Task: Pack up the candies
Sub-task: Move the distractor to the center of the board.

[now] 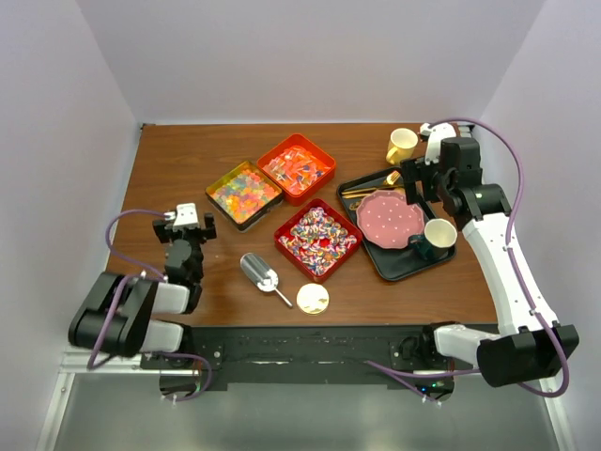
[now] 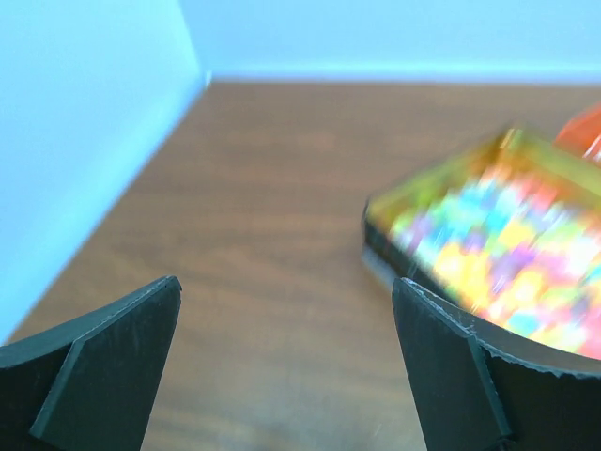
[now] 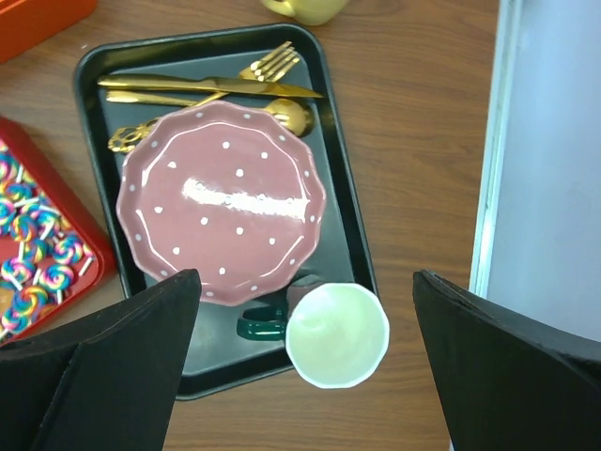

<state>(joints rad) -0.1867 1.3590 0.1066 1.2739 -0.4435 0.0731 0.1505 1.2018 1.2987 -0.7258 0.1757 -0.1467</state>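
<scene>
The candies lie in three trays. Gummy candies (image 1: 244, 192) (image 2: 512, 246) fill a gold-rimmed tray, shiny wrapped candies (image 1: 298, 166) an orange tray, and swirled candies (image 1: 317, 237) (image 3: 33, 263) a red tray. My left gripper (image 1: 186, 224) (image 2: 286, 287) hovers low over bare wood, left of the gummy tray, open and holding nothing. My right gripper (image 1: 414, 195) (image 3: 305, 277) hangs above the black tray (image 1: 383, 263) (image 3: 346, 202), open and holding nothing.
The black tray carries a pink dotted plate (image 1: 391, 218) (image 3: 222, 202), a green cup (image 1: 438, 235) (image 3: 336, 334) and gold cutlery (image 3: 211, 86). A yellow mug (image 1: 402, 144) stands behind it. A metal scoop (image 1: 262, 273) and a round gold lid (image 1: 313, 299) lie near the front edge.
</scene>
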